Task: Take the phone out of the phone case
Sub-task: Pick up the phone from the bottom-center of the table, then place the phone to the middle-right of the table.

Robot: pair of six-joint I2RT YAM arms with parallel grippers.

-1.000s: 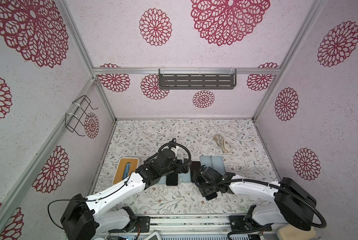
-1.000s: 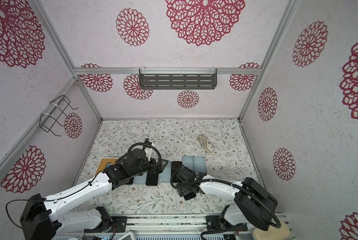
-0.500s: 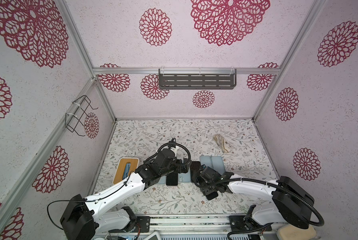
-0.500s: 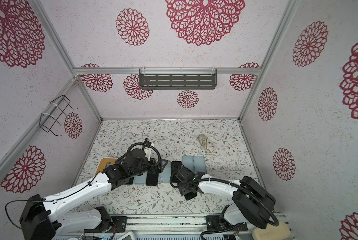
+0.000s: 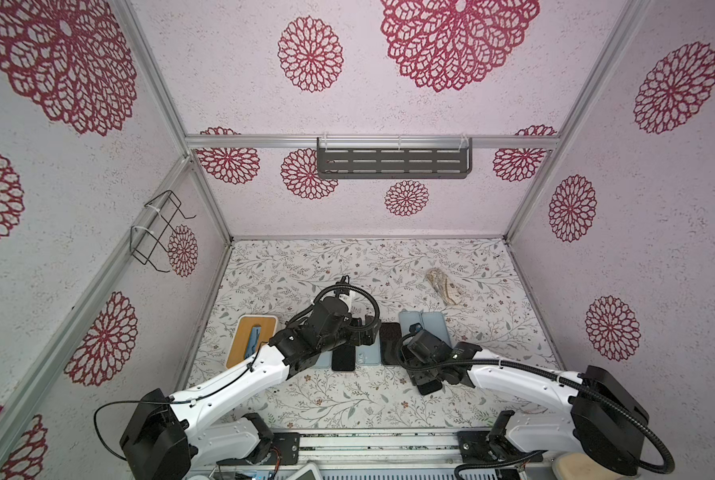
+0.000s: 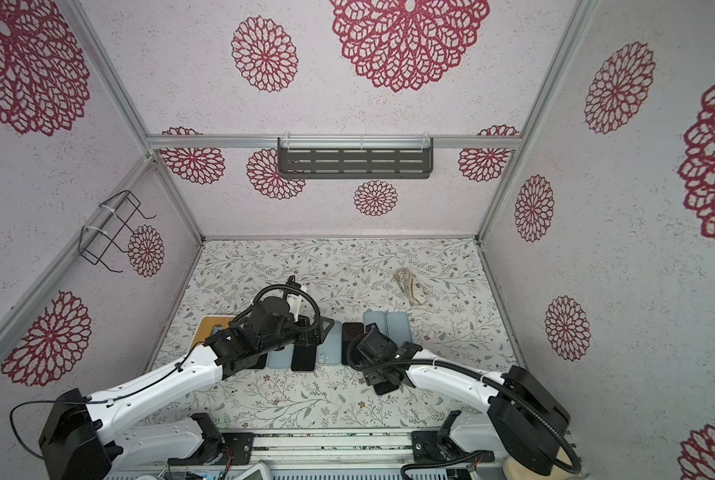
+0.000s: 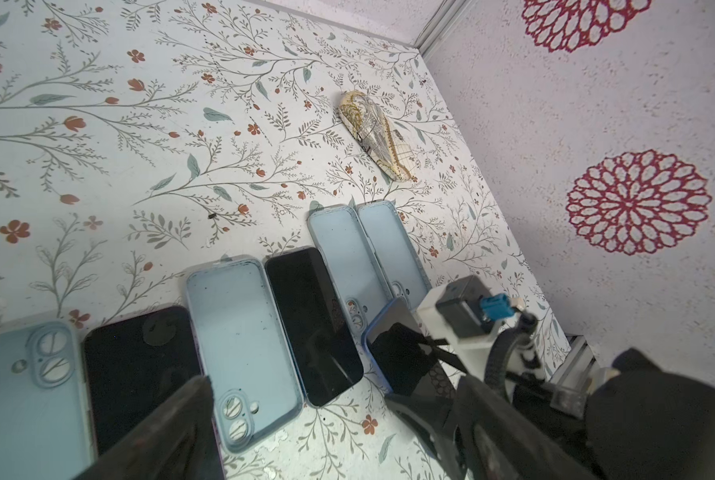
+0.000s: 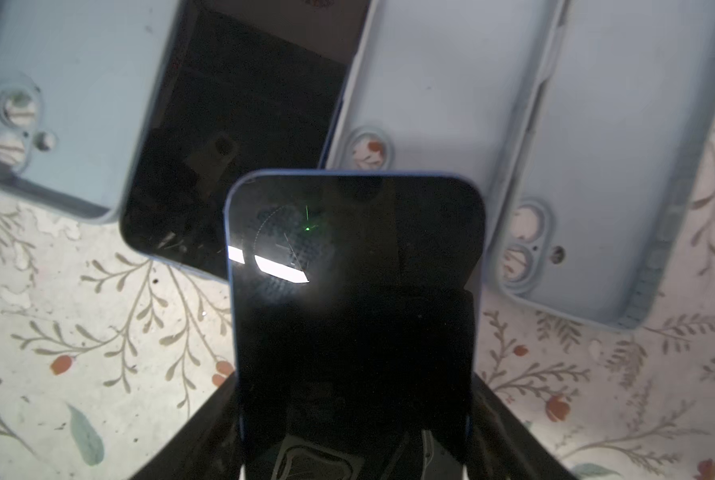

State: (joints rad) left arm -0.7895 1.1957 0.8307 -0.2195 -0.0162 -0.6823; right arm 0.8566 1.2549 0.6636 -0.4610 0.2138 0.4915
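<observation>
Blue rims the dark-screened phone (image 8: 353, 249) that the right pincer (image 8: 353, 399) holds: its jaws press the two long edges near one end, and the other end juts out past the tips, tilted up off the table (image 8: 98, 324). Whether that rim is a case or the phone's own frame cannot be told. Just past the jutting end, a pair of cases (image 8: 430, 104) lies hollow side up, pale blue, the two touching along their long sides. Beside the pair, on the side toward the left pincer (image 5: 364, 334), a bare phone (image 7: 314, 324) lies screen up, and just beside it a hollow case (image 7: 239, 332), also open side up. The left pincer hangs above these two with its jaws spread wide and nothing between them; one finger (image 7: 172, 428) shows dark in the left wrist view. Under that finger lies a second phone (image 7: 139, 365), and past it a case (image 7: 23, 382) with its camera ring raised. The two pincers are near each other but apart. Well beyond both sets of tips, toward the back wall, a beige patterned pouch (image 7: 374, 133) rests alone. Behind the left pincer, beside its arm, sits a wooden-topped box (image 5: 239, 345) with something blue in its slot.
</observation>
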